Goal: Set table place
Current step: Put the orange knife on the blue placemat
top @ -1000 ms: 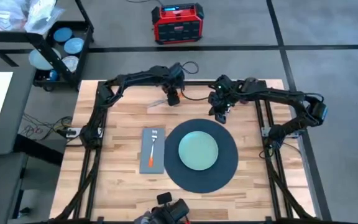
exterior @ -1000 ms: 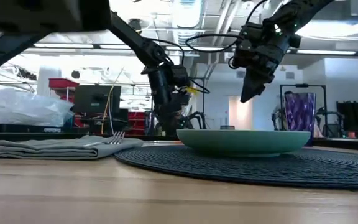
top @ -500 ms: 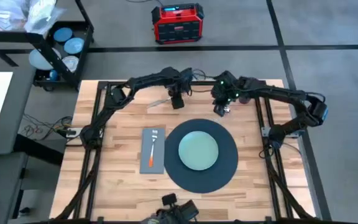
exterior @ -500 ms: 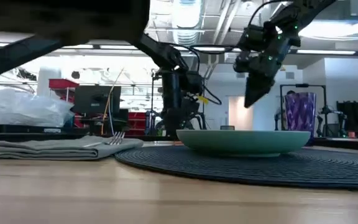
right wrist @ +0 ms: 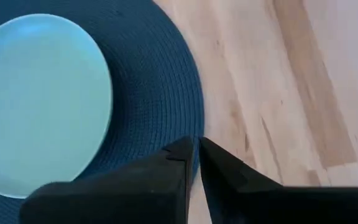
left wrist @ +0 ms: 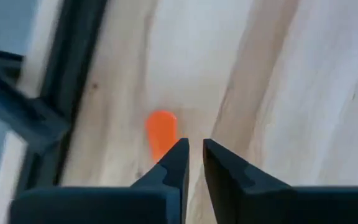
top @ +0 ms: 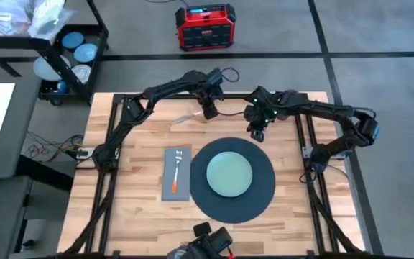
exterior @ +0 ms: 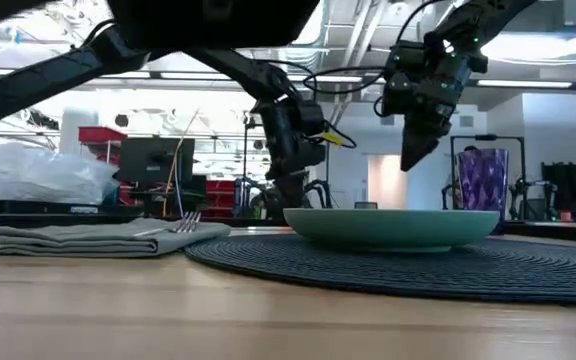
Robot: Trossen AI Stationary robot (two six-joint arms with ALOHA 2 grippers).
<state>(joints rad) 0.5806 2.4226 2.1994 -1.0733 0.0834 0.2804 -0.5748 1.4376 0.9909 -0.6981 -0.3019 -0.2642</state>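
Place setting, centre of bench (top: 121, 165), partly laid. Left to right: grey napkin (top: 176, 175) bearing orange-handled fork (top: 176, 171); dark round mat (top: 233, 180) with pale green plate (top: 229, 173) centred on it. Far side: left pincer (top: 210, 114) low over an orange handle (left wrist: 161, 130), fingers nearly pressed together, gripping nothing. Right pincer (top: 256, 134) above mat's far edge, likewise nearly closed, empty. Risk: fingers so narrow may nudge the utensil aside rather than straddle it.

Left claw (top: 210, 113) low, fingers nearly closed; right claw (top: 256, 134) raised, pointing down, fingers nearly closed.
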